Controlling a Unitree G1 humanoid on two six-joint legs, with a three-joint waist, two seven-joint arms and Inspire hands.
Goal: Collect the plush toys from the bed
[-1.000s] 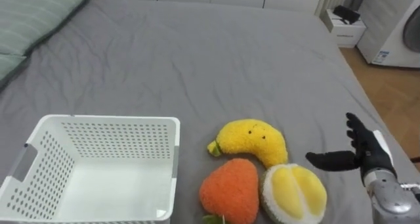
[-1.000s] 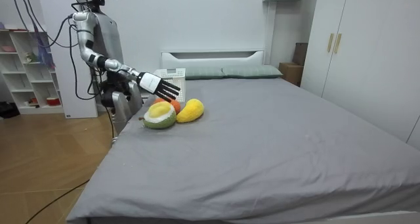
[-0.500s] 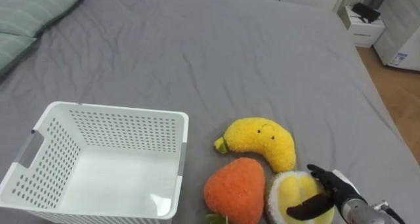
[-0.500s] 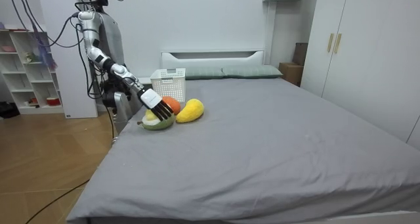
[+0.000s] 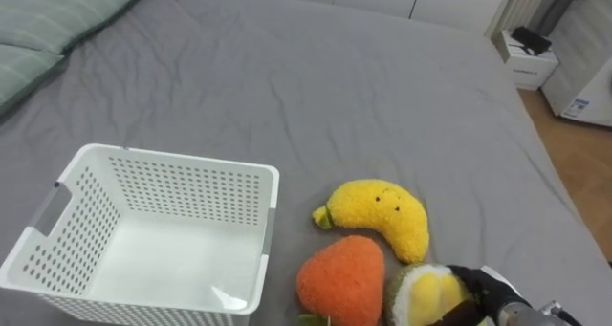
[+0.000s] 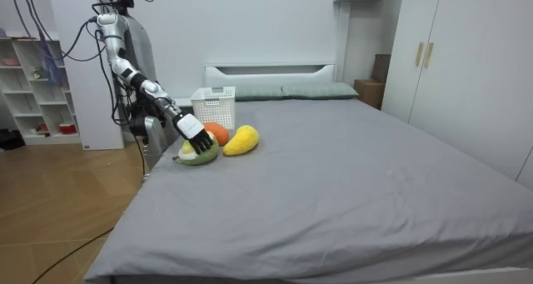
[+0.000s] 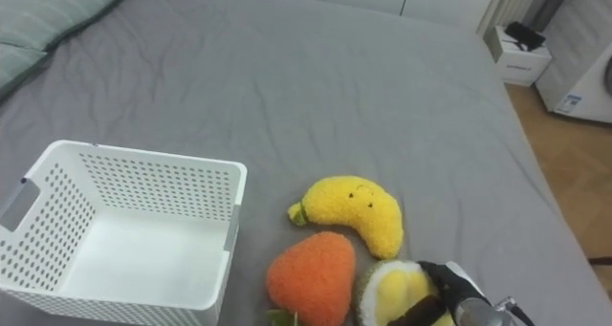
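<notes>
As our right hand [image 5: 488, 290] rests open against the yellow-green plush [image 5: 426, 295] at near right, we see banana plush [image 5: 378, 211] and strawberry plush [image 5: 341, 280] touching it — white basket [image 5: 182, 161] left.

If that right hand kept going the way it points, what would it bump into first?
The yellow-and-green plush fruit: the right hand seems to rest against it. Next in line would likely be the orange plush strawberry.
</notes>
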